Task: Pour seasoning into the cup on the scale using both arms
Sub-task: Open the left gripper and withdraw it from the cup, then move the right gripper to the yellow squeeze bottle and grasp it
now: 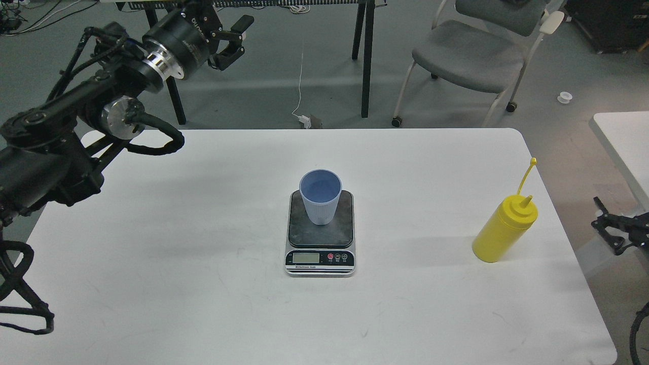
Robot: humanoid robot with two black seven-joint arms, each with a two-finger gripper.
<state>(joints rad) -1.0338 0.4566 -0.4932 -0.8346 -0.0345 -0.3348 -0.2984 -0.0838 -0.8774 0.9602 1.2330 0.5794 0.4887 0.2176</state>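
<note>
The light-blue ribbed cup (320,199) stands upright and looks empty on the dark platform of the scale (320,253), at the middle of the white table. The yellow seasoning bottle (503,230) stands upright near the table's right edge, its cap off and hanging up on its strap. My left gripper (241,38) is raised high at the far left, beyond the table's back edge, open and empty. My right gripper (606,226) shows at the right edge, off the table and to the right of the bottle, its fingers apart and empty.
The white table (203,284) is bare around the scale. A grey chair (469,53) and black table legs (366,56) stand behind it. A second white table (626,142) is at the right.
</note>
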